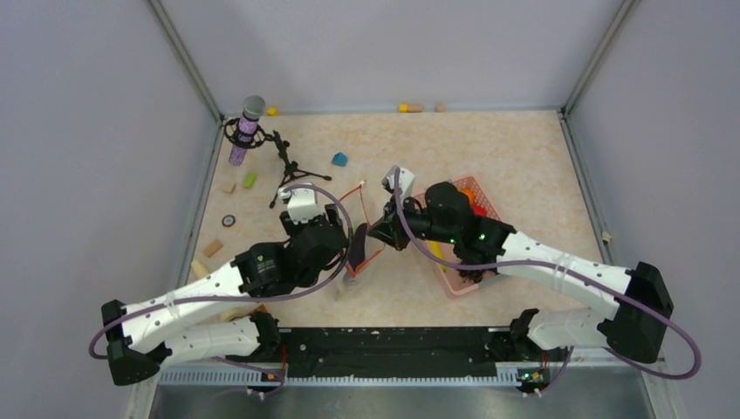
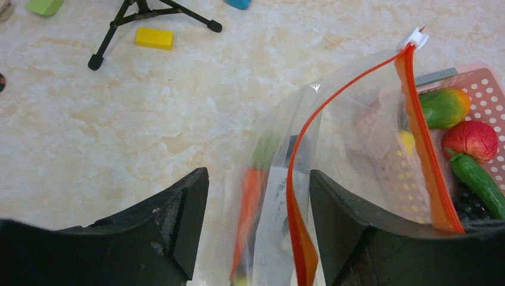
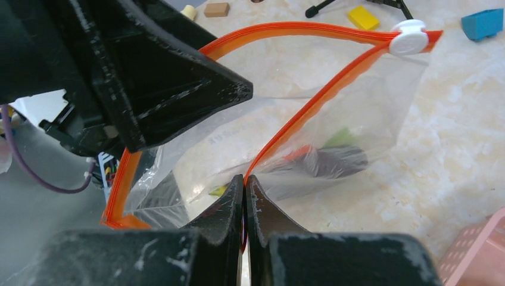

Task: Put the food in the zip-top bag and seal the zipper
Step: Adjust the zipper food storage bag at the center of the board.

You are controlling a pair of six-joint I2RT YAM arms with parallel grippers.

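The clear zip-top bag (image 1: 358, 216) stands held up between my two grippers, its mouth open. My right gripper (image 3: 245, 179) is shut on one orange-red strip of the zipper (image 3: 309, 104); the white slider (image 3: 408, 37) sits at the far end. My left gripper (image 2: 259, 220) is open, its jaws wide apart on either side of the bag's other strip (image 2: 292, 196). Inside the bag lie an orange carrot (image 2: 250, 196), a dark eggplant (image 3: 333, 161) and a green piece (image 3: 342, 138). Other food lies in the pink basket: a green-orange fruit (image 2: 443, 107), a red tomato (image 2: 473, 140), a green vegetable (image 2: 476, 182).
The pink slatted basket (image 1: 449, 279) lies right of the bag, under my right arm. A microphone on a black tripod (image 1: 249, 131) stands at the back left. A blue block (image 1: 339, 159), a green block (image 1: 250, 180), a yellow block (image 2: 154, 38) and wooden blocks (image 1: 213, 248) are scattered on the table.
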